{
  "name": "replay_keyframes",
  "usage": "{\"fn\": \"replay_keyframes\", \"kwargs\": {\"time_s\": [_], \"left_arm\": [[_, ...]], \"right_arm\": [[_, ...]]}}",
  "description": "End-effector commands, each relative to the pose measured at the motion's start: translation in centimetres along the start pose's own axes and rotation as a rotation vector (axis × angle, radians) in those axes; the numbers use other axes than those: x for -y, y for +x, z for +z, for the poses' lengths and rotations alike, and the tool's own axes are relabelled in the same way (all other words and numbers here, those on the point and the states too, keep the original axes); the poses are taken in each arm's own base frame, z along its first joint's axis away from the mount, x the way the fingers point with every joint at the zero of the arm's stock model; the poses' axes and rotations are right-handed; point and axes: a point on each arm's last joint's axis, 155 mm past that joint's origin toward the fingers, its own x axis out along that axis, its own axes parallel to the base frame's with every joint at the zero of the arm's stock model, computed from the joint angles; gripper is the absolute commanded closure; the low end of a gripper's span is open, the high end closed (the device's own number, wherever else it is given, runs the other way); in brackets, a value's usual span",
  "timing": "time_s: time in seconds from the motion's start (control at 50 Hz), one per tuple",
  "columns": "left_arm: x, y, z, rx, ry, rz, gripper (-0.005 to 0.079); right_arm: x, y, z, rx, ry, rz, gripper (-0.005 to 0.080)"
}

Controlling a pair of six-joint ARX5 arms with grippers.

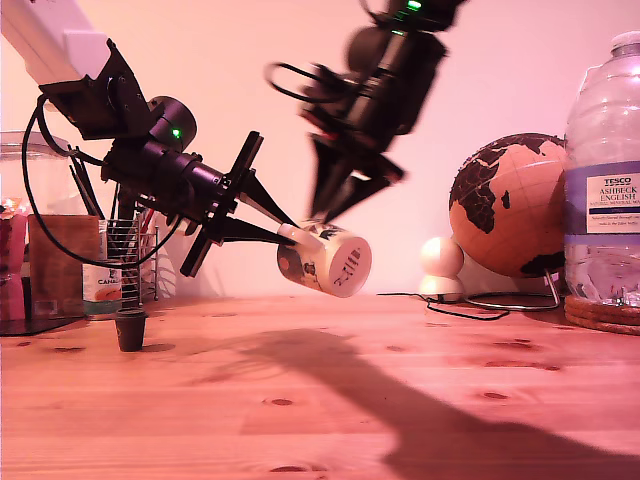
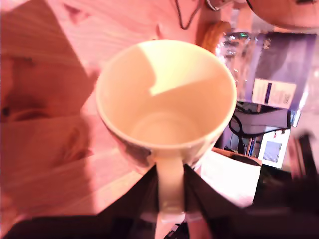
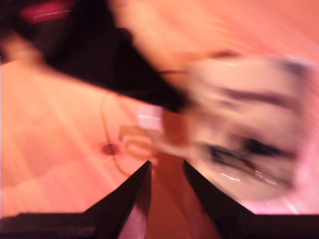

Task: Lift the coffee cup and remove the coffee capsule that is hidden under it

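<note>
Above wooden table, empty coffee cup.

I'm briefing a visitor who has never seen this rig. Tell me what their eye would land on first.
First, the coffee cup, held tilted in mid-air above the wooden table by its handle in my first gripper, near the middle of the exterior view. My second gripper hangs blurred just above it, jaws apart. Next, the small dark coffee capsule stands uncovered on the table toward the exterior view's left.
</note>
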Motion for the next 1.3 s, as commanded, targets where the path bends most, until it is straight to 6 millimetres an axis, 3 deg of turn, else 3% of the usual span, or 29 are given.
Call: {"fn": "replay_keyframes", "kwargs": {"time_s": [0.0,0.18,0.44,1.28], "left_arm": [[0.2,0.2,0.3,-0.005,0.011,-0.018,0.0764],[0.5,0.2,-0.2,-0.032,0.007,-0.033,0.0764],[1.0,0.3,-1.1,-0.078,0.007,-0.059,0.0764],[1.3,0.9,-1.7,-0.092,0.032,-0.062,0.0764]], "right_arm": [[-0.8,0.8,0.4,0.001,-0.054,0.012,0.0566],[-0.7,1.3,0.5,-0.020,-0.156,-0.058,0.0517],[0.6,1.2,0.5,-0.034,-0.187,-0.130,0.0517],[0.9,0.0,1.4,0.009,-0.145,-0.139,0.0511]]}}
